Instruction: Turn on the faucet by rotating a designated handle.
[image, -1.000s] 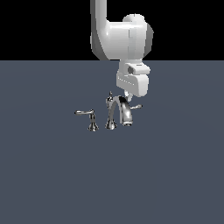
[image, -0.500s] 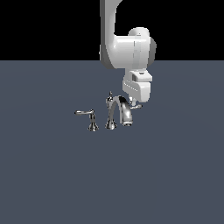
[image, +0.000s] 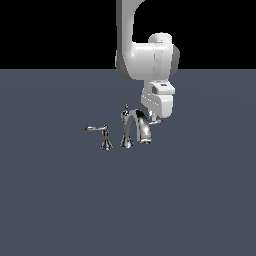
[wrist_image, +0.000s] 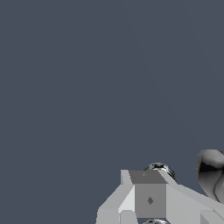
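On the big gray floor (image: 65, 200): flat and dark blue-gray, it fills most of the exterior view, with black behind it at the top.
Arm (image: 142, 50): big, white and round, it comes down from the top and bends over the faucet.
Gripper (image: 155, 119): the white hand sits low at the end of the arm, just behind the spout on the exterior view's right. In the wrist view a gray and white part of it (wrist_image: 148, 199) fills the lower corner.
Jaws: I cannot tell if they are spread or pressed together, because the hand's body hides them.
Faucet (image: 134, 129): small and shiny chrome, it stands on the floor near the middle of the exterior view. It has a tall bent spout and a pointed tip on its post.
Long lever (image: 100, 135): on the exterior view's left of the spout, a little apart from it. It sits on a wide little stand and its thin bar points to the exterior view's left.
Handle (image: 156, 121): on the exterior view's right of the spout, right at the gripper. Only a tiny shiny bit shows. In the wrist view a round chrome tip (wrist_image: 159, 168) peeks out just past the gripper part, very close to it. I cannot tell if they touch.
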